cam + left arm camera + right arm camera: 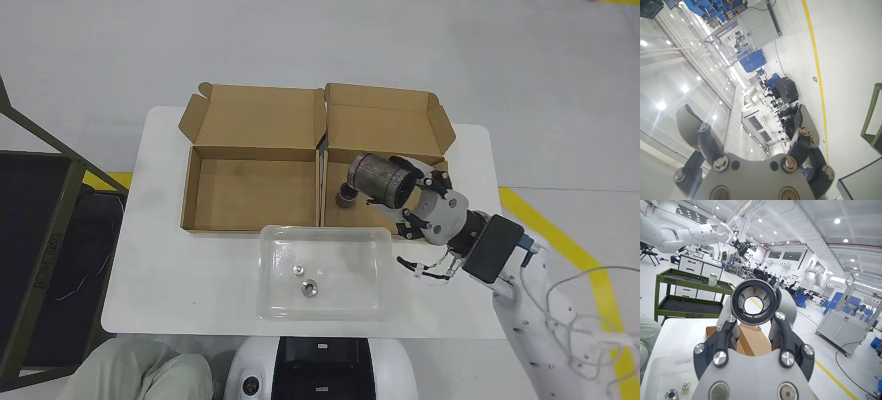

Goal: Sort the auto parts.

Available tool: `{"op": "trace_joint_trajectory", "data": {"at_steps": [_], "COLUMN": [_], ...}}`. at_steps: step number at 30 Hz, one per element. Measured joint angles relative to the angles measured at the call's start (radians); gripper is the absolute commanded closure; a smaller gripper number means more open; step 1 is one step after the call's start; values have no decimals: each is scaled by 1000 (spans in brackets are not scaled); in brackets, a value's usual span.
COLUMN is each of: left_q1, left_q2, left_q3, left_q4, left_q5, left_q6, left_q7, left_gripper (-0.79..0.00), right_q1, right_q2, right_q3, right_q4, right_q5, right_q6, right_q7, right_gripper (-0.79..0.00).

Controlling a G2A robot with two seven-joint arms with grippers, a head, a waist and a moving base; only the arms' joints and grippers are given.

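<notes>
The right hand (754, 313) is clamped on a wide metal sleeve (753, 301), one finger on each side, and holds it lying sideways in the air over the right box (385, 125). A small dark cup-shaped part (346, 194) stands inside that box near its left wall. The left box (250, 195) sits beside it, the 2 touching along one wall.

In front of the boxes, a clear tray (340, 255) holds 2 small metal parts (298, 268) (309, 290), set apart from each other.

All of this rests on a white surface (150, 260).

The left hand (744, 113) points sideways, roughly level, fingers wide apart, gripping nothing.

Around the surface is a pale workshop floor with a yellow line (590, 270), a green cart (691, 289) and a glass-walled frame (853, 306).
</notes>
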Motion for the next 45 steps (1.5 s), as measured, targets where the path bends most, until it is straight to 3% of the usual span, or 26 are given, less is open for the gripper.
{"op": "trace_joint_trajectory", "data": {"at_steps": [12,21,35,45], "left_q1": [0,0,0,0], "left_q2": [0,0,0,0], "left_q3": [0,0,0,0], "left_q4": [0,0,0,0], "left_q5": [0,0,0,0], "left_q6": [0,0,0,0], "left_q7": [0,0,0,0], "left_gripper": [-785,-785,-785,-785], "right_q1": [-14,11,68,150], "right_q2": [2,-3,-19,-30], "right_q3": [-12,-31,-68,-92], "right_q4": [30,151,360,482], "right_q5": [-1,44,96,196], "right_q6": [5,30,159,158], "right_q7": [90,198,435,664], "right_gripper": [0,0,0,0]}}
